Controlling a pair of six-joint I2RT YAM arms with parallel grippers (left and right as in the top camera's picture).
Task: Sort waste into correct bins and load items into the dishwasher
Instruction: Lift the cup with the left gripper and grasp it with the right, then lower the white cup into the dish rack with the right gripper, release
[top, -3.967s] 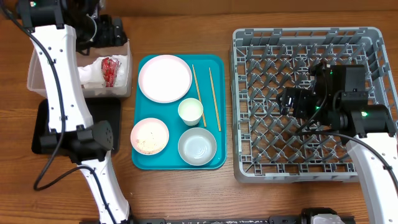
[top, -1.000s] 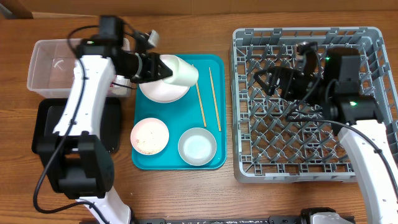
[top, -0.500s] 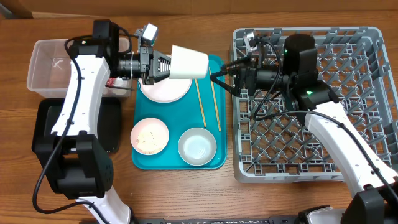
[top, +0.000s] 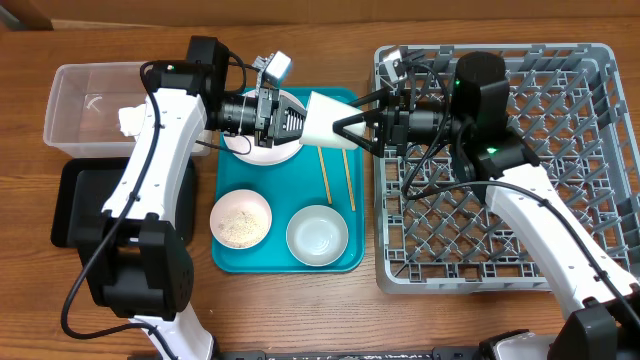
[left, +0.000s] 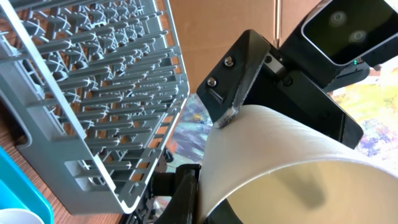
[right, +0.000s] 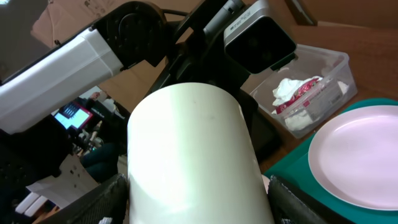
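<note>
The small cup (top: 322, 117) hangs on its side above the teal tray (top: 285, 262), with my left gripper (top: 298, 120) shut on its rim. In the left wrist view one finger (left: 186, 193) lies outside the cup (left: 280, 162). My right gripper (top: 345, 125) reaches in from the dishwasher (top: 520, 200) and straddles the cup's base. Its pads (right: 102, 199) flank the cup (right: 193, 149), with a thin gap on one side. Large plate (top: 262, 148), small plate with crumbs (top: 240, 218), bowl (top: 317, 234) and chopsticks (top: 323, 175) lie on the tray.
The clear tub (top: 85, 100) at the far left holds the white napkin (top: 130, 120) and the red scrap (right: 305, 96). A black tray (top: 85, 200) sits in front of it. The left arm stretches across both bins.
My left arm has carried the cup to the right, away from the tub. My right gripper has come left off the rack, slid around the cup, and its jaws have narrowed.
</note>
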